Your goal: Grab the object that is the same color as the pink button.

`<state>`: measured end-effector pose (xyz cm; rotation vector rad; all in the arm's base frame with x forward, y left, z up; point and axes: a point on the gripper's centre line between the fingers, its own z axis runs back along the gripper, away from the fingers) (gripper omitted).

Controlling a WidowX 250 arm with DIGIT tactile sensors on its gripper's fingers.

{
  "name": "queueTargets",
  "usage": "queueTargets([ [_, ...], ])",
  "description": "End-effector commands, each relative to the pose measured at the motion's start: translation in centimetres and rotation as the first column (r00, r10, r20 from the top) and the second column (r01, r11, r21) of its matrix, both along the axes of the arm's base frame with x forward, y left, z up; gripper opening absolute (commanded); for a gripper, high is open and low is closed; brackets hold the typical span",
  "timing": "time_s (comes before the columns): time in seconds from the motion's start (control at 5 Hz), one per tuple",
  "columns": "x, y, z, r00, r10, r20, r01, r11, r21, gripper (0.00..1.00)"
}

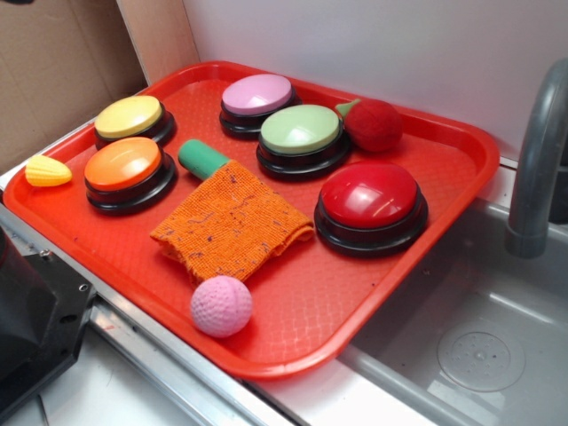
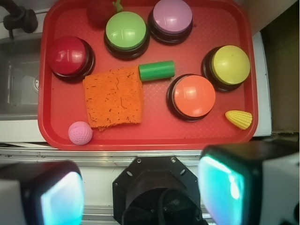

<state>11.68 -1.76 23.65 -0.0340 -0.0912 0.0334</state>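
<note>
Resting on the red plastic tray, the small pale pink ball with a dimpled surface lies near the tray's front rim, just beside one corner of the folded orange knitted cloth and touching it. Nothing else touches the ball. From my wrist view the same ball sits by the tray's near edge, at the cloth's lower corner.

Taking the orange cloth as the landmark: a short green cylinder lies at its far edge, one end against the fabric. Beyond the cloth stands the light green domed button with a black base, and behind that the round button with a pale pink-lilac dome and black base. To one side of the cloth sits the large red domed button; a red plush fruit with a green stem lies behind it. On the cloth's other side are the orange domed button and the yellow domed button, with a small yellow toy corn at the tray's rim.

My gripper hangs off the tray, over the metal counter edge, well apart from the ball. My two fingers are spread wide and grasp nothing.
</note>
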Motion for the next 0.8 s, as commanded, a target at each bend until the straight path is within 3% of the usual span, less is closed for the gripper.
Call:
queueTargets([
  [0.0,0.0,0.0,0.0,1.0,0.0,0.0,0.0,1.0,0.0,1.0],
  [0.2,0.5,-1.2,-1.5,1.0,-0.005,-0.015,0.005,1.0,-0.007,1.0],
  [0.6,1.6,-4.1,-5.9,0.999,0.032,-0.008,-0.033,0.994,-0.101,1.0],
])
